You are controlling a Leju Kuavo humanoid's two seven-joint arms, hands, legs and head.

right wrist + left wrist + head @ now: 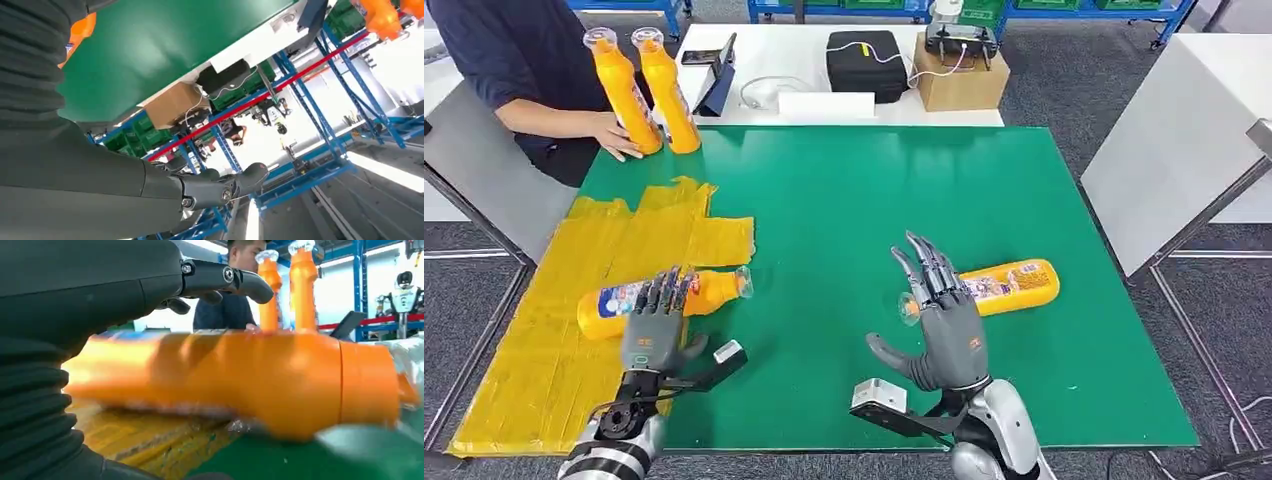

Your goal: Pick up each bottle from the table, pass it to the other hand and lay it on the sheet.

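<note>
An orange bottle (714, 291) lies on its side at the near right edge of the yellow sheet (544, 350), its clear cap over the green table (864, 190). My left hand (656, 325) hovers over its middle with straight fingers and the thumb held off to the side; in the left wrist view the fingers (220, 277) reach above the bottle (280, 385) without wrapping it. A second orange bottle (1016, 285) lies on the table at the right. My right hand (946, 320) stands open just in front of its cap end, fingers pointing away.
Two more orange bottles (624, 95) (669, 95) stand upright at the table's far left corner, a person's hand (614, 135) on one. Behind is a white table with a black case (866, 62) and a cardboard box (959, 85). Another white table (1194, 130) flanks the right.
</note>
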